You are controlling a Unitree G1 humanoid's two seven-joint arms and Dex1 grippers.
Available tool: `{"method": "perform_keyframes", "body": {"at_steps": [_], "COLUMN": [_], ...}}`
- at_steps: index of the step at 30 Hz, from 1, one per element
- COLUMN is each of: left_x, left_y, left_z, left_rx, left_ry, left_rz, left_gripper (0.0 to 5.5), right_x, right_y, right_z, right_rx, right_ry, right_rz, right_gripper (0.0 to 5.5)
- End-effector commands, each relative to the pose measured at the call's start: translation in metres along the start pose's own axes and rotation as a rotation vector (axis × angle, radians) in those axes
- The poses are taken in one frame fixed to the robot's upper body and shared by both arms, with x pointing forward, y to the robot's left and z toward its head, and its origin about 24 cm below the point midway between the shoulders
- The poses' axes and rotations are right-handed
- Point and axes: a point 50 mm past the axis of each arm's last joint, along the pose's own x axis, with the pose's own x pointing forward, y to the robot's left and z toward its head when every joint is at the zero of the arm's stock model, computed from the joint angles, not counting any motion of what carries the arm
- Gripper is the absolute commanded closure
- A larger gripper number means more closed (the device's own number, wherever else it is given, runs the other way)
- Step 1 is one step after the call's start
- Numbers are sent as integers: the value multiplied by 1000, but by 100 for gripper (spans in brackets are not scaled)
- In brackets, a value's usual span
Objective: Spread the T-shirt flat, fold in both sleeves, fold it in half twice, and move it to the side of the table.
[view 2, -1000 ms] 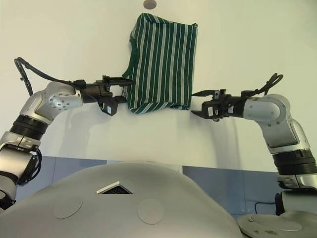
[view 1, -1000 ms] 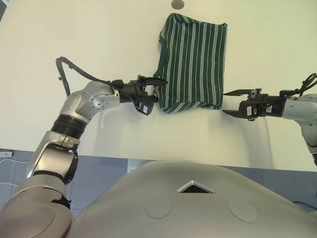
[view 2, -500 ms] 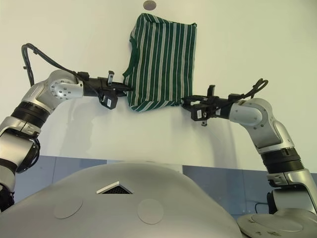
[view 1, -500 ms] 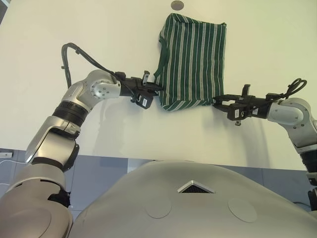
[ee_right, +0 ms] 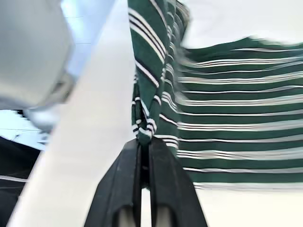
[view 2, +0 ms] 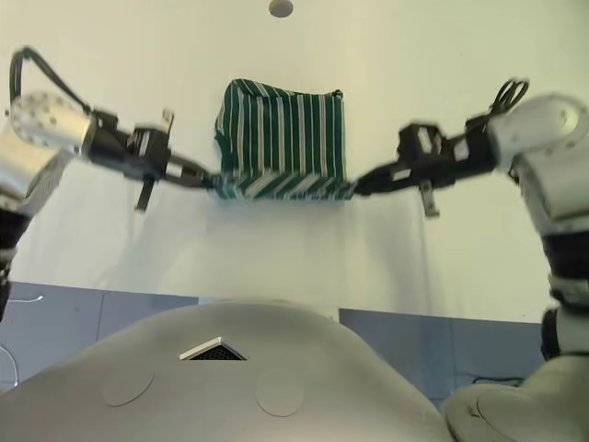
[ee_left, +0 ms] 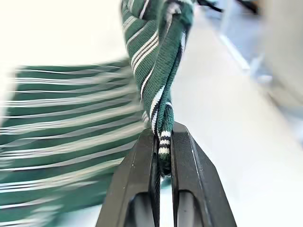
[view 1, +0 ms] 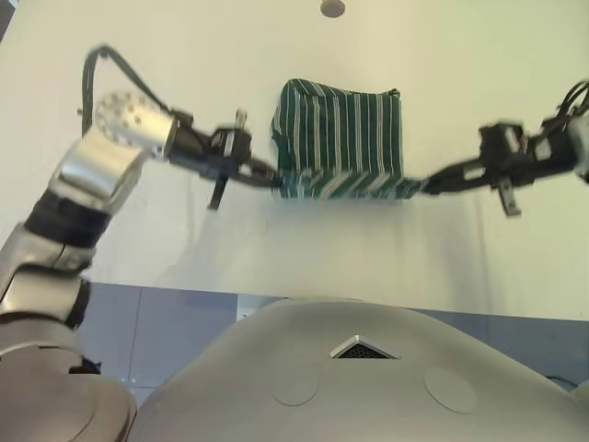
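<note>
- The left gripper [ee_left: 162, 142], left of centre in the head view, is clamped tight on the near left corner of the T-shirt [view 1: 340, 129].
- The right gripper [ee_right: 142, 146], at right, pinches the near right corner.
- The folded T-shirt lies upper centre on the white table [view 1: 276, 249], its near edge stretched between the grippers.
- A dark round disc [view 1: 332, 8] sits at the top edge.

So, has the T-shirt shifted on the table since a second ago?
Yes. The T-shirt has come toward the robot: its far edge now lies farther from the round dark mark.
</note>
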Motion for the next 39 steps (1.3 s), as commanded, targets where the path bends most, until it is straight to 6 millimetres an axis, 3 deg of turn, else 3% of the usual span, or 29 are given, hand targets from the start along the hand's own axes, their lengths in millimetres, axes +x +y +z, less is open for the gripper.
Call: {"method": "perform_keyframes", "body": {"at_steps": [1, 4, 5, 6, 8, 10, 12, 15, 17, 20, 24, 26, 28, 31, 33, 34, 35, 36, 38, 39], "left_x": [-6, -1, 3, 8, 11, 4, -19, -47, -52, -44, -39, -37, -43, -53, -53, -52, -50, -47, -45, -45], "left_y": [41, 61, 66, 69, 76, 84, 96, 105, 105, 101, 89, 81, 67, 50, 45, 44, 44, 45, 49, 50], "left_z": [-8, -24, -31, -37, -49, -54, -51, -36, -34, -41, -51, -55, -61, -64, -62, -62, -60, -58, -52, -50], "left_rx": [-74, -119, -131, -145, -191, -217, -275, -337, -338, -333, -411, -432, -427, -434, -448, -451, -450, -443, -418, -409], "left_ry": [47, 85, 105, 129, 161, 156, 65, -201, -303, -326, -448, -450, -416, -394, -398, -396, -391, -384, -372, -371], "left_rz": [138, 234, 265, 299, 400, 536, 759, 953, 1015, 1109, 1261, 1313, 1375, 1462, 1493, 1500, 1502, 1502, 1505, 1507], "left_gripper": [541, 541, 541, 541, 483, 454, 415, 371, 345, 322, 322, 322, 322, 322, 322, 322, 322, 322, 322, 322], "right_x": [8, 24, 28, 30, 30, 26, 23, 56, 84, 123, 165, 153, 102, 24, -6, -12, -8, 0, 21, 30], "right_y": [-67, -89, -99, -108, -114, -115, -113, -96, -87, -84, -84, -87, -77, -21, 12, 18, 11, -9, -57, -67], "right_z": [20, 14, 11, 8, 1, -9, -20, -5, 0, -5, -33, -58, -115, -197, -223, -227, -221, -203, -129, -96], "right_rx": [46, 86, 86, 97, 107, 99, 68, 4, 18, 128, 338, 496, 793, 1078, 1183, 1211, 1190, 1076, 627, 443], "right_ry": [-45, 12, 31, 34, 23, 17, -4, -248, -313, -315, -110, -53, -51, 66, 109, 103, 45, -63, -339, -430], "right_rz": [-107, -143, -241, -336, -466, -557, -671, -558, -495, -468, -425, -546, -887, -1421, -1700, -1798, -1843, -1854, -1770, -1711], "right_gripper": [550, 550, 550, 512, 467, 432, 390, 366, 366, 366, 366, 366, 366, 366, 366, 366, 366, 366, 366, 366]}}
